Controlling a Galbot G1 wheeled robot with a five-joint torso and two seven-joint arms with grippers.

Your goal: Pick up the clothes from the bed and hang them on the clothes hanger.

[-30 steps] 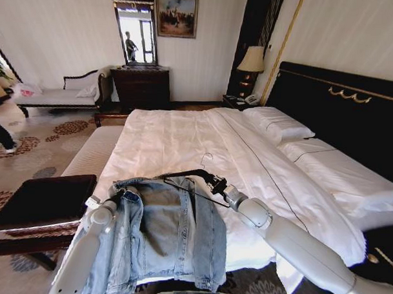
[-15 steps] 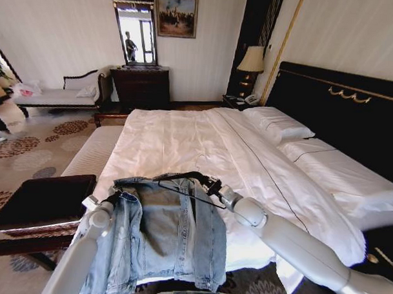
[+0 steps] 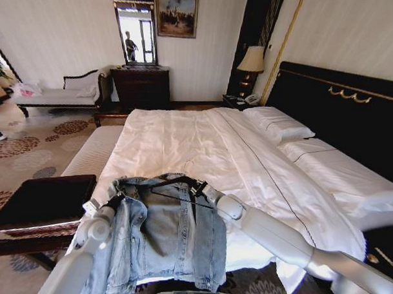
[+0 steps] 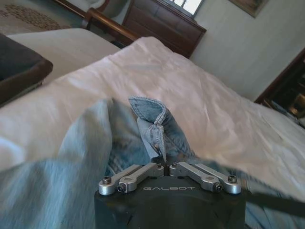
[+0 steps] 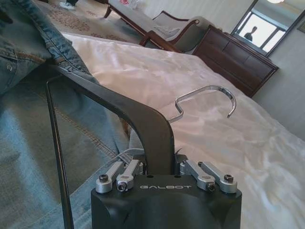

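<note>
Head view: light blue washed-denim jacket (image 3: 158, 233) draped at 6 o'clock over the foot of the wide white-sheeted bed (image 3: 184, 137), lifted at its left shoulder. Left gripper (image 3: 115, 199) at 7 o'clock, clamped on a fold of denim collar (image 4: 155, 126). Right gripper (image 3: 201, 189) just right of centre, pinched on the thin black triangular coat hanger (image 3: 176, 185), silver hook (image 5: 209, 98) toward 12 o'clock. Since half a second ago, hanger and right gripper shifted toward 9 o'clock, now over the jacket's collar opening; left shoulder raised slightly higher. Dark-topped bench (image 3: 43, 200) at 8 o'clock.
</note>
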